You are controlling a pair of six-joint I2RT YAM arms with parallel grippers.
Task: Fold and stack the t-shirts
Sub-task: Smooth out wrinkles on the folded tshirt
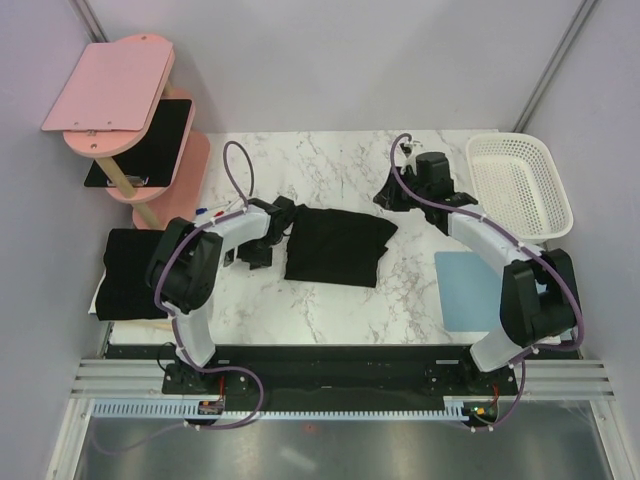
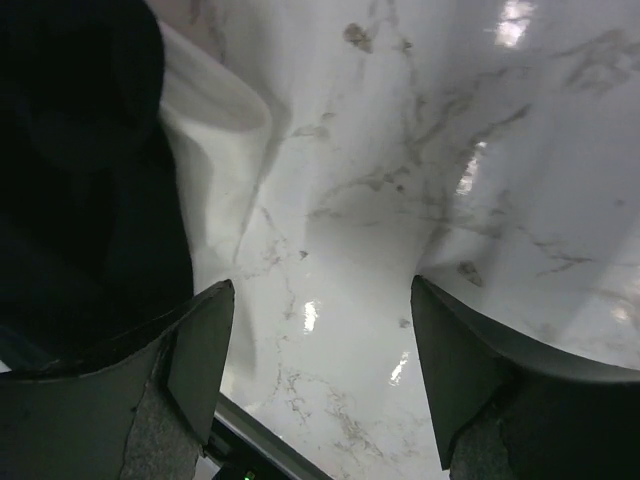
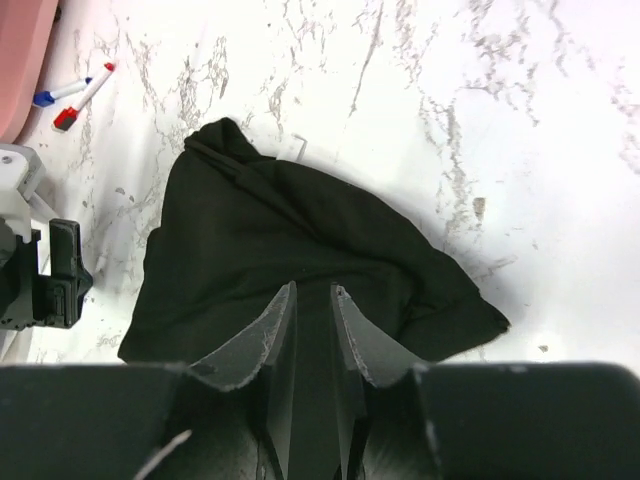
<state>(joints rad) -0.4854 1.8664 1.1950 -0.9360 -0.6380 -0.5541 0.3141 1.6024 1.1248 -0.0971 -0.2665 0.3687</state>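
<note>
The folded t-shirt (image 1: 335, 245) lies mid-tabletop (image 1: 330, 160). My left claw (image 2: 320, 290) gapes empty just left of it. My right claw (image 3: 314, 288) is barely parted over its far-right corner, and I can't tell if it grips. If cloth snags as I lift, the fold pulls open.

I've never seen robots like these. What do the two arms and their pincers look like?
Both the left arm and right arm have smooth white curved shells between bulky black joints, on black base plates. A thin purple cable loops along each. The fingers are dark grey, tapered wedges with a rough, grainy surface.
</note>
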